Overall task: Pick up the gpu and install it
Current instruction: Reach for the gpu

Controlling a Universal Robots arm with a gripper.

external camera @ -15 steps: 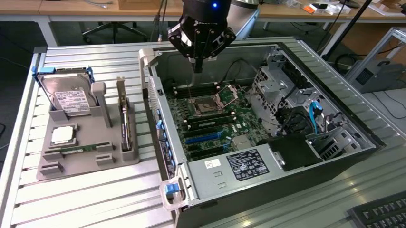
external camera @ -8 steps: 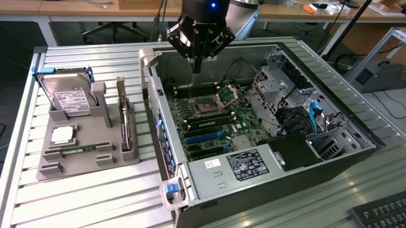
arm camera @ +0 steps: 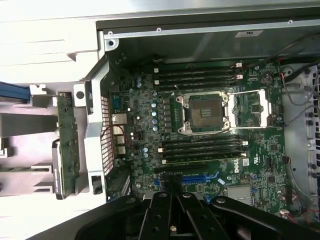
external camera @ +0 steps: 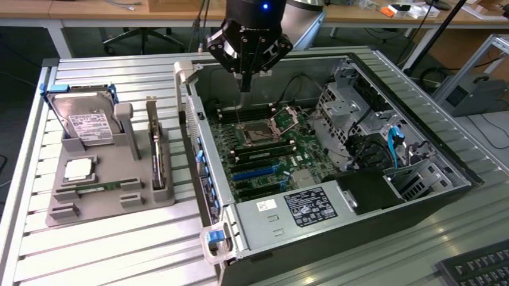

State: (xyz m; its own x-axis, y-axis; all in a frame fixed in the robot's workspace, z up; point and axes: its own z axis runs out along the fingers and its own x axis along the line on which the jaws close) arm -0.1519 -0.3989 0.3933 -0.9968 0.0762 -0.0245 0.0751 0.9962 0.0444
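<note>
This is a robotics lab, no question, with a proper test bench. A robot arm [external camera: 253, 24] hangs over a ribbed aluminium table [external camera: 104, 256]. On the table lies an opened computer tower [external camera: 445, 179], its motherboard [external camera: 263, 161] bare to the room. Beside it sits a grey parts fixture [external camera: 99, 205]. Behind are wooden desks [external camera: 80, 9] and a swivel chair's base [external camera: 143, 37], with a keyboard [external camera: 477, 268] close by.

Exterior cam sits high, angled down over the whole case [external camera: 358, 238]. Wrist cam's straight down, much closer (both catch the motherboard [arm camera: 145, 130]).
</note>
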